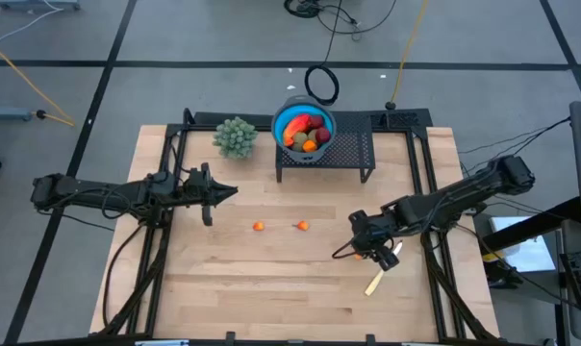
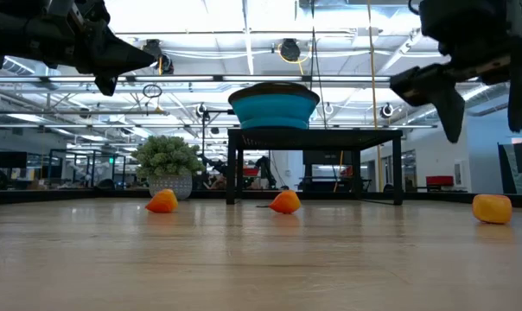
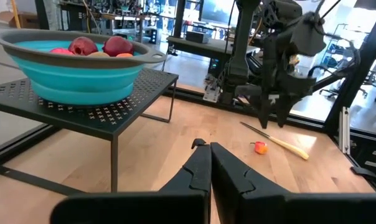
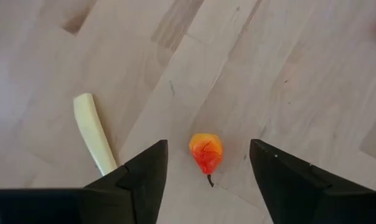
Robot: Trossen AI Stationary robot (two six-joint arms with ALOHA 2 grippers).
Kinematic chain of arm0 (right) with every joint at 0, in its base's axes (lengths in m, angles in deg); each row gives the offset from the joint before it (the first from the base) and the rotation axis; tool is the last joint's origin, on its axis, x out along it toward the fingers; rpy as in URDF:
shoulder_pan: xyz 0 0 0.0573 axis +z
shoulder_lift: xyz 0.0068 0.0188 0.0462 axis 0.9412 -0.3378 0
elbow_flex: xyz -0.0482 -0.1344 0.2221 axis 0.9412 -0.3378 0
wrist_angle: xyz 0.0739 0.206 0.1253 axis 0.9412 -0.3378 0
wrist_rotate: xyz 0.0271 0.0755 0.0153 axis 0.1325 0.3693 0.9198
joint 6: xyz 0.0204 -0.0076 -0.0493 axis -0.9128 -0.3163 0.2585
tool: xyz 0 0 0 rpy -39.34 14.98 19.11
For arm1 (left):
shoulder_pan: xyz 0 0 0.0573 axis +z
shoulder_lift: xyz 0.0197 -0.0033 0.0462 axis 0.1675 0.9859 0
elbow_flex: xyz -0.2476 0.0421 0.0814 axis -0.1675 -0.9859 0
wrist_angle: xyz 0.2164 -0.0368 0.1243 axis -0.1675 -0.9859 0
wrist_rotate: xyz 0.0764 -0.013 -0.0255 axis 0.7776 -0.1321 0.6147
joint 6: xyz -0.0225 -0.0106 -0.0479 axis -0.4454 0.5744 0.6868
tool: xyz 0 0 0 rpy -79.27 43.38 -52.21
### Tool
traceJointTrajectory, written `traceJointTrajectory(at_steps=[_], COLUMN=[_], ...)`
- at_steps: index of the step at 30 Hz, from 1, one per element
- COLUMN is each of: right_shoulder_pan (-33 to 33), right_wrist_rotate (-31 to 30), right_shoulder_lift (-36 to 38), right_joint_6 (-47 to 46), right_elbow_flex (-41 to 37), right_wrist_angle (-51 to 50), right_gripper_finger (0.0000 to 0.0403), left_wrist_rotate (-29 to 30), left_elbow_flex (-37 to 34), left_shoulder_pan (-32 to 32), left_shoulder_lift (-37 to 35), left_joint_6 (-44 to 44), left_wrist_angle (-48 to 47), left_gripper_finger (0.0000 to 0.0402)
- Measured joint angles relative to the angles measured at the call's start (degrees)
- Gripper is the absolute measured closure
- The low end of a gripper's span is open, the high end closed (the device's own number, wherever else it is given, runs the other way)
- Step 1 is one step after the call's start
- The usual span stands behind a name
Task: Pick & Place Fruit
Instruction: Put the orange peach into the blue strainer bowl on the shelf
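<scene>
with its fingers spread wide, the right gripper [image 4: 203, 171] hangs over a small orange fruit [image 4: 206, 152] on the tabletop [image 1: 271, 279], the pale knife [image 4: 93, 134] just beside. this looks like the pick step; next, lower and close, then carry to the blue bowl [image 1: 304, 125] on its stand. two orange bits [image 1: 259, 227] lie in open room mid-tabletop. the left gripper [image 3: 205, 163] waits closed.

Wooden table [image 1: 223, 279] carries orange fruit bits [image 1: 259, 227], knife [image 1: 374, 282], plant [image 1: 236, 137], rack [image 1: 353, 154].
</scene>
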Motion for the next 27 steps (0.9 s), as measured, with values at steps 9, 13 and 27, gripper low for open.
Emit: traceJointTrajectory(at_steps=[9,13,27], right_shoulder_pan=[0.0,0.0,0.0], right_wrist_rotate=[0.2,0.2,0.0], right_shoulder_lift=[-5.0,-6.3,-7.0], right_joint_6=[0.7,0.6,-4.4], right_elbow_flex=[0.0,0.0,-6.5], right_wrist_angle=[0.4,0.7,7.7], right_gripper_finger=[0.0176,0.0176,0.0177], left_wrist_rotate=[-0.1,-0.1,-0.1], left_elbow_flex=[0.0,0.0,0.0], left_shoulder_pan=[0.0,0.0,0.0], left_shoulder_lift=[0.0,0.0,0.0], left_joint_6=[0.4,0.4,0.4], left_wrist_angle=[-0.1,-0.1,-0.1], left_gripper_finger=[0.0384,0.0396,0.0386])
